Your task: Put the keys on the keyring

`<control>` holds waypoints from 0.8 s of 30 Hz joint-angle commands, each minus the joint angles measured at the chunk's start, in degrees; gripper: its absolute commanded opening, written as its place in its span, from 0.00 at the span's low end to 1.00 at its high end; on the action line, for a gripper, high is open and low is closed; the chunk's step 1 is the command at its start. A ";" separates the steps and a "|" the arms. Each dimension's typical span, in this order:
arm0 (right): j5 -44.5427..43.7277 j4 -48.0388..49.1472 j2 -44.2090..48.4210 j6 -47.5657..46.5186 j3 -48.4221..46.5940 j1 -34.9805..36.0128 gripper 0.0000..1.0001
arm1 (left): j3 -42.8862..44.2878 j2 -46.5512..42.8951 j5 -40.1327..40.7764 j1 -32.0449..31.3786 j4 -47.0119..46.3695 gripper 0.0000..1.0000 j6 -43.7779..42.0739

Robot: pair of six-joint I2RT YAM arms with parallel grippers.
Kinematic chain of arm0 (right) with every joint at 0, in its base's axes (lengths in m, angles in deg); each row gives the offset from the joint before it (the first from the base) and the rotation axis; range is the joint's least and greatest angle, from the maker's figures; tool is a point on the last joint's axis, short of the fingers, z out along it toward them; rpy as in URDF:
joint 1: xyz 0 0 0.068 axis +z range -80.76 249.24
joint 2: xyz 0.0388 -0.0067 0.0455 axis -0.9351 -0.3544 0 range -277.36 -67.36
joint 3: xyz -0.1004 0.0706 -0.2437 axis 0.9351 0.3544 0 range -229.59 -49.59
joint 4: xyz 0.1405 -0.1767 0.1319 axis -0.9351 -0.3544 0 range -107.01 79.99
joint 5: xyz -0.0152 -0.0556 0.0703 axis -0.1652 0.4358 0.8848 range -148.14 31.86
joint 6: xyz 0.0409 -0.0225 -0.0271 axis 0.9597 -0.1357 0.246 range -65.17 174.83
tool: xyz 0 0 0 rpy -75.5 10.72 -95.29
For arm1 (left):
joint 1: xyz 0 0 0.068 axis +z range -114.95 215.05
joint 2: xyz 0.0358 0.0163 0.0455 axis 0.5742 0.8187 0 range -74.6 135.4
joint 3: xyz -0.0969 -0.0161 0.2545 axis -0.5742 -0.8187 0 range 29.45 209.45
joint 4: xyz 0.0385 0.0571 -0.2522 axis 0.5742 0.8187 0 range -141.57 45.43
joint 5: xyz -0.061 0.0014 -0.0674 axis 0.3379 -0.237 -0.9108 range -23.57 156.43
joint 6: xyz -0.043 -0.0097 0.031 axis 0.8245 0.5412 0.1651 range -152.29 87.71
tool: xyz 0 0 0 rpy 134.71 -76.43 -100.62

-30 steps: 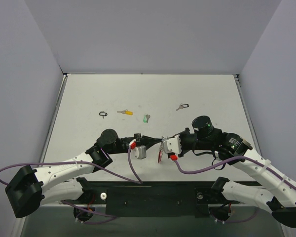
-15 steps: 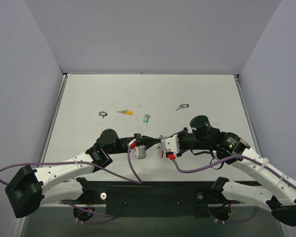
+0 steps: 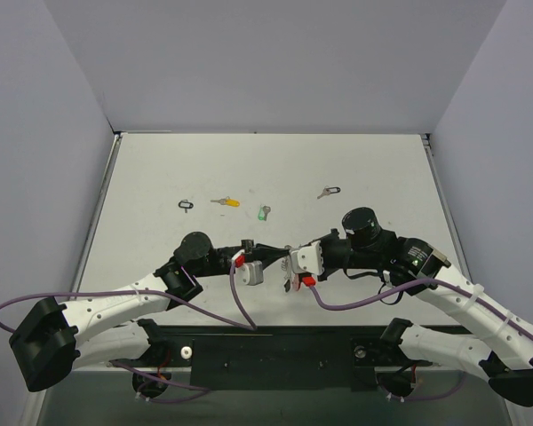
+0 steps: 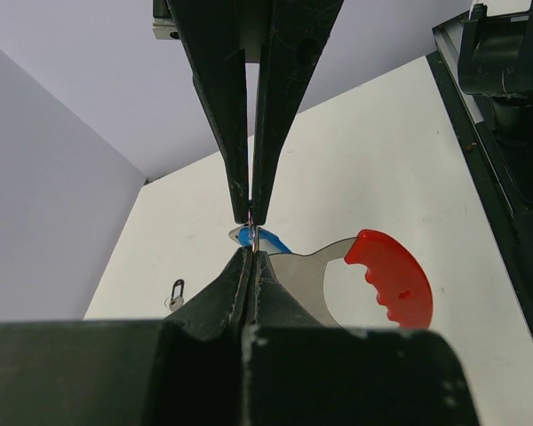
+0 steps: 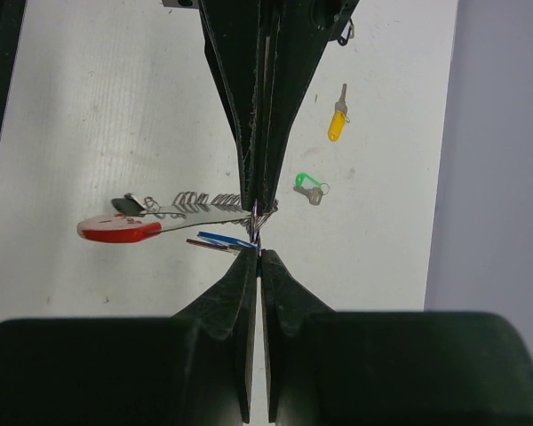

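Both arms meet tip to tip above the near middle of the desk (image 3: pixel 382 169). The left gripper (image 4: pixel 251 259) has its fingers pressed together, pinching the keyring (image 4: pixel 295 266) at its ring end, so the red tag (image 4: pixel 389 277) stands clear of the fingers and the ring is presented steady; the right gripper (image 5: pixel 259 256) is likewise pressed together, apparently nipping the blue-tagged key (image 5: pixel 220 240) at one end, just beside the ring. Judgement: this is the threading step, one arm serving as vice, the other feeding; whether this key is already on the ring cannot be told. The yellow-tagged key (image 5: pixel 337 124), green-tagged key (image 5: pixel 307 186) and black-tagged key (image 3: pixel 328 191) lie loose farther back, not yet threaded. Risk: the thin key may slip from so fine a pinch.
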 commanded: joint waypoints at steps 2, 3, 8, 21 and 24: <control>-0.14 0.05 0.85 0.70 -0.23 -0.58 0.00 | 0.26 -0.65 0.41 -0.40 -2.90 0.00 -0.97; -0.06 -0.04 0.85 0.70 -0.15 -0.58 0.00 | 0.26 -0.65 0.41 -0.31 -2.73 0.00 -1.06; -0.06 -0.48 0.94 0.35 -0.41 -0.67 0.00 | 0.18 -0.65 0.50 -0.31 -2.64 0.00 -1.15; -0.50 -1.18 1.38 0.17 -0.58 -1.19 0.00 | 0.35 -0.65 0.76 -0.31 -2.11 0.00 -1.50; -0.41 -1.36 1.46 0.17 -0.67 -1.37 0.00 | 0.35 -0.65 0.77 -0.31 -2.11 0.00 -1.59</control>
